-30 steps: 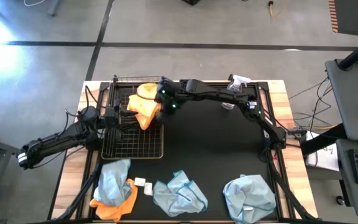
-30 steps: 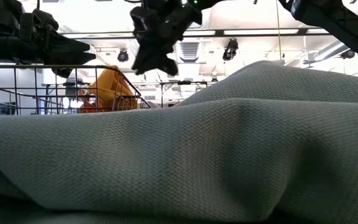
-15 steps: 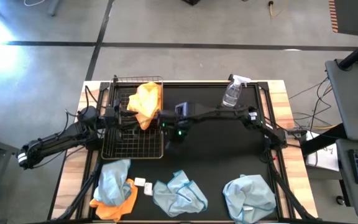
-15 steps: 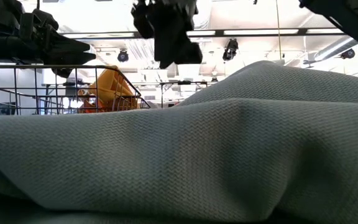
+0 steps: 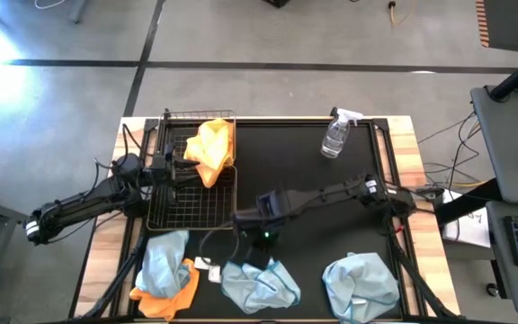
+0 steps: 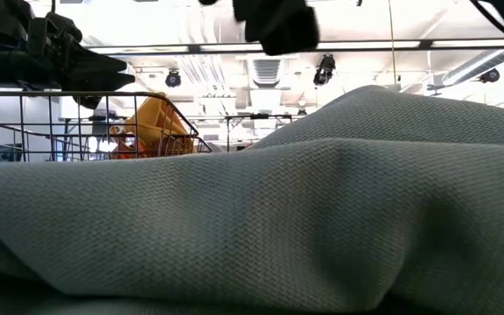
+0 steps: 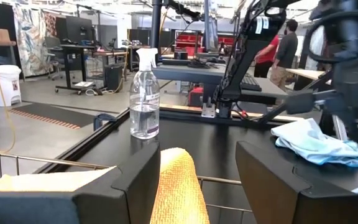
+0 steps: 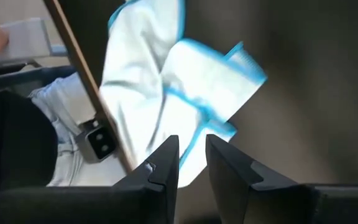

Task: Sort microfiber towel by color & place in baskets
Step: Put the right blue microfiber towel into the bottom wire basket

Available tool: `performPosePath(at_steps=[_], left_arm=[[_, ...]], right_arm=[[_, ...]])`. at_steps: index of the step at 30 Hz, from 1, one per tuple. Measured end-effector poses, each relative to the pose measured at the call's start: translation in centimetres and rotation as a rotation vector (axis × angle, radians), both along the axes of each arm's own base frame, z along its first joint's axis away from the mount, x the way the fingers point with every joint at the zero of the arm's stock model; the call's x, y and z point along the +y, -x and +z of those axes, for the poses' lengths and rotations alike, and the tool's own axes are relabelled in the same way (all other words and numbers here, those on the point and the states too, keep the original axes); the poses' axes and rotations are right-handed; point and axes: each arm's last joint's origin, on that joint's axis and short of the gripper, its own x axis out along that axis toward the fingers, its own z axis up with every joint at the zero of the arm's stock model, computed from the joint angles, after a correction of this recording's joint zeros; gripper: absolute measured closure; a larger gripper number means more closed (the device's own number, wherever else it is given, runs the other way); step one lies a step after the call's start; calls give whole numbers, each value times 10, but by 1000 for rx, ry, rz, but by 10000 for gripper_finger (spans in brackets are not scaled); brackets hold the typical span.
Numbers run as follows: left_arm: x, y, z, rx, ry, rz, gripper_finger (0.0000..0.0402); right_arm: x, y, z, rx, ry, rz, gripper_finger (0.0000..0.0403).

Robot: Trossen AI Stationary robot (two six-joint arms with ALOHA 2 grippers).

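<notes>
One orange-yellow towel [image 5: 210, 150] lies draped over the upper right corner of the black wire basket [image 5: 192, 209], which sits at the left of the dark tabletop [image 5: 331, 216]. Along the bottom edge of the high view lie three pale blue towels: one at lower left [image 5: 163, 263] resting on a second orange towel [image 5: 171, 295], one in the middle [image 5: 257, 282], one at lower right [image 5: 360, 279]. Near frame centre, just above the middle blue towel, the right claw [image 5: 261, 236] hangs with its fingers set narrowly apart, holding nothing. At the basket's left edge the left claw [image 5: 174, 168] stands wide and empty. Toward the upper right stands a clear spray bottle [image 5: 335, 135].
</notes>
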Motion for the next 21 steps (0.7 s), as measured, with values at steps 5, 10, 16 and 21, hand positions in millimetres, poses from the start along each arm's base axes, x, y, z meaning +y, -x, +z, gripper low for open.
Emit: performPosePath(at_steps=[5, 10, 16, 21], left_arm=[[0, 0, 1, -11, 1, 0, 208], [0, 0, 2, -22, 20, -1, 208], [0, 0, 2, -23, 28, -2, 208], [0, -1, 1, -14, 33, -2, 208]], right_arm=[[24, 7, 0, 8, -4, 33, 332], [33, 13, 6, -12, 7, 73, 328], [26, 29, 26, -24, 131, 32, 328], [14, 52, 64, -114, 250, -30, 328]])
